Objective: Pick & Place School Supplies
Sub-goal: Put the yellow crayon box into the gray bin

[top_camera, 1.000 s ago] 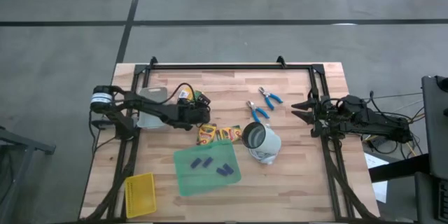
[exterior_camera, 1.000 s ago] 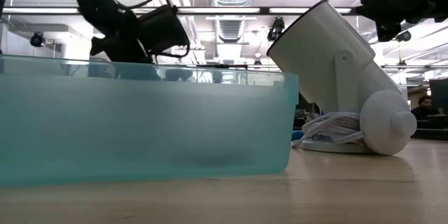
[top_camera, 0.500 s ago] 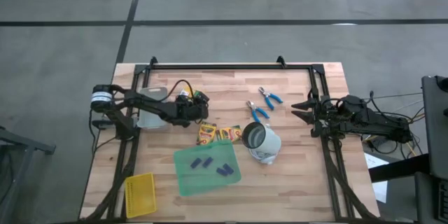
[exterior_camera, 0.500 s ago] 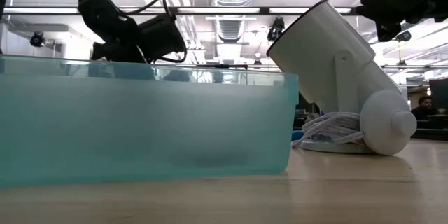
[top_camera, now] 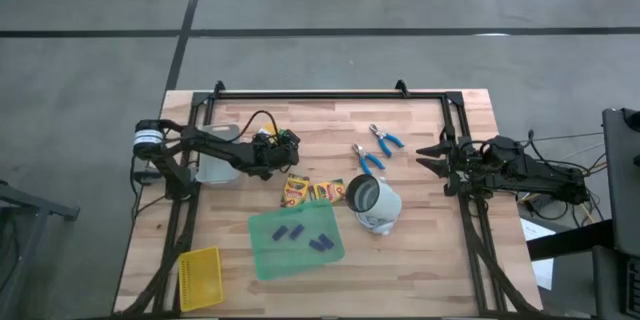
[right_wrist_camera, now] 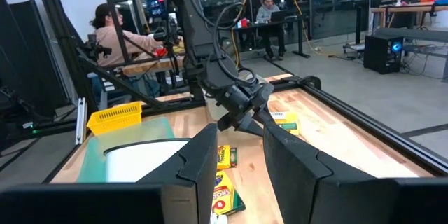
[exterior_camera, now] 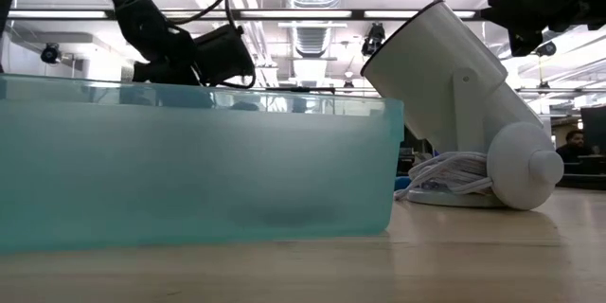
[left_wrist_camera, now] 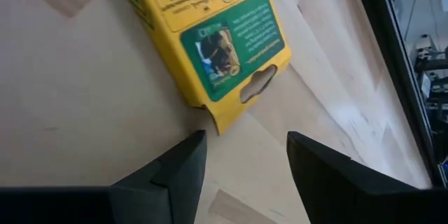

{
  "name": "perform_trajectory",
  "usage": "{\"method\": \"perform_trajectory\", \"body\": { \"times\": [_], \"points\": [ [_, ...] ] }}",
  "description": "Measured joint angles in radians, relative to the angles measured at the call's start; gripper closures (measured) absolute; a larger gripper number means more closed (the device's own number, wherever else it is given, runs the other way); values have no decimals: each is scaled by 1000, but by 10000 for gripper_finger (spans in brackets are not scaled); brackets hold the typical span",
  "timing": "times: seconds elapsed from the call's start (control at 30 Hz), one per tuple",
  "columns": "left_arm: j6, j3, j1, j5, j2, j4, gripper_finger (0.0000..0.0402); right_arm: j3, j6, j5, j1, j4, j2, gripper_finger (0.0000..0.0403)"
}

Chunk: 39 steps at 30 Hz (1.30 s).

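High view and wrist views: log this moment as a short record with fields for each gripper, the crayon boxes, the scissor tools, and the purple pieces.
left gripper: open, empty, above the table just behind the crayon boxes
right gripper: at the table's right edge, waiting, empty
crayon boxes: lying flat mid-table, beside the white lamp
scissor tools: two, on bare wood between the arms
purple pieces: in the green bin
yellow basket: front left corner

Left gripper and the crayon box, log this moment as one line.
left gripper: open, empty, above table | crayon box: lying flat ahead of fingers | right gripper: waiting at right edge
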State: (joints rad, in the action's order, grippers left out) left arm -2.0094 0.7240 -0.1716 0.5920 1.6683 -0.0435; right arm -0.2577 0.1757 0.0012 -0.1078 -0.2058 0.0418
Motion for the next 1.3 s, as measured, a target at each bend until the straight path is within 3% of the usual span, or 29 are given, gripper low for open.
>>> {"method": "perform_trajectory", "body": {
  "times": [1.03, 1.3],
  "points": [
    [48, 51, -43, -25, 48, -54, 213, 0, 0, 0, 0, 0, 0, 289],
    [-1, 93, -36, -17, 48, -167, 213, 0, 0, 0, 0, 0, 0, 289]
  ]
}}
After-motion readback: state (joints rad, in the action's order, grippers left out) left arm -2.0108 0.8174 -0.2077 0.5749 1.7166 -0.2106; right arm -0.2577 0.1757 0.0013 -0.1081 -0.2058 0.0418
